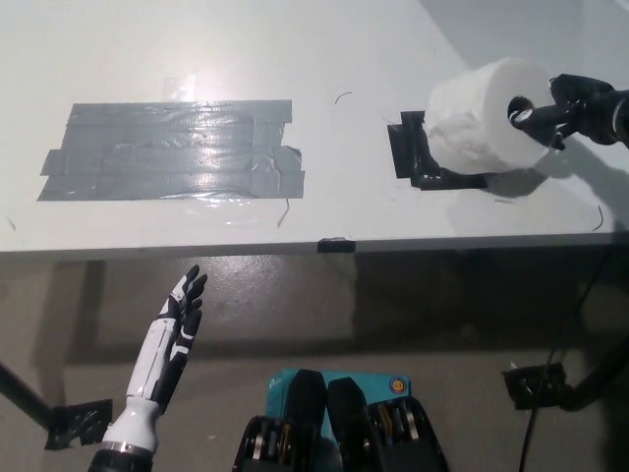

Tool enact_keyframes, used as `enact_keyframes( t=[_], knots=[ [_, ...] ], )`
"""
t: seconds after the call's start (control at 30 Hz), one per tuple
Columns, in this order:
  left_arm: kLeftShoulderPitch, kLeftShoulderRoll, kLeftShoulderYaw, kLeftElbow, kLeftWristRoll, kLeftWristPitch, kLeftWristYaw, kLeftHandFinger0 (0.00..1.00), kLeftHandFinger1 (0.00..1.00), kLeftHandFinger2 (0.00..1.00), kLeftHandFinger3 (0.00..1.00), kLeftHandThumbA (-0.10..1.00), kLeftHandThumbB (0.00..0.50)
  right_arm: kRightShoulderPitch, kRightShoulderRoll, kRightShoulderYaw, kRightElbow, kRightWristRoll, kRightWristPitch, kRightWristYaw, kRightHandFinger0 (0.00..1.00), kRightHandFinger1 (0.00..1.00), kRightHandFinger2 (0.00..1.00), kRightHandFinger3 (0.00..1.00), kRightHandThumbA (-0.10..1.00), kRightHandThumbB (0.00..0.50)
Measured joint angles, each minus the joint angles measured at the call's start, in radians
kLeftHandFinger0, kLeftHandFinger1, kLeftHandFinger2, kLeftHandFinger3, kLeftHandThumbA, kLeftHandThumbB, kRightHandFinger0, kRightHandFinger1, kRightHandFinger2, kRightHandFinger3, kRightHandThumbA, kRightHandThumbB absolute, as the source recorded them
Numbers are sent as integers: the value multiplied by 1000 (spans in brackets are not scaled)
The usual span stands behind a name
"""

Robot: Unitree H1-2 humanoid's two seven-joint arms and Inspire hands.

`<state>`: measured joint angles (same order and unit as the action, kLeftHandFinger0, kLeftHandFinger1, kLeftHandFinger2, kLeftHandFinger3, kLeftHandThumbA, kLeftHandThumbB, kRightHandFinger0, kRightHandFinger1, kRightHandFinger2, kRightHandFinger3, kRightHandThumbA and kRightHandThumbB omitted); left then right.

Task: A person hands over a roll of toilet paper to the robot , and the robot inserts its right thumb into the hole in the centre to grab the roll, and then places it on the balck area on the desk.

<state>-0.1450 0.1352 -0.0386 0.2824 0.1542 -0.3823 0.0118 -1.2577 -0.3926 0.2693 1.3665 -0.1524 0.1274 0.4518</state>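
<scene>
Roll (484, 116) gripped by right hand (570, 108) over black patch (408, 149); grey tape (172, 149) aside; left hand (177, 324) open.

The white desk (373, 59) carries a grey tape patch (172, 149) and a black area (413, 152).

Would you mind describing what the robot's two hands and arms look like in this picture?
The left hand is white with black segments along its slim fingers, on a white forearm that ends in a dark cuff near the elbow. The right hand is all black, blocky and mechanical, with dark fingers and a black arm entering from the picture's right edge. No markings or cables are legible on either.
</scene>
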Motion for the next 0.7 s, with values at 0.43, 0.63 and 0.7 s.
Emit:
enact_keyframes(
  t=[0.43,0.63,0.7],
  knots=[
    [0,0,0,-2,-1,0,0,1000,1000,1000,1000,952,175,-9,9,49,-13,-63,-48,32,1000,1000,1000,1000,395,327],
    [0,0,0,-1,-1,0,0,1000,1000,1000,1000,932,155,-19,21,-40,-15,-27,-28,84,1000,1000,1000,1000,514,443],
    [0,0,0,-1,-1,-1,0,1000,1000,1000,1000,933,175,-25,23,-46,-15,-24,-27,91,1000,1000,1000,1000,616,480]
  ],
)
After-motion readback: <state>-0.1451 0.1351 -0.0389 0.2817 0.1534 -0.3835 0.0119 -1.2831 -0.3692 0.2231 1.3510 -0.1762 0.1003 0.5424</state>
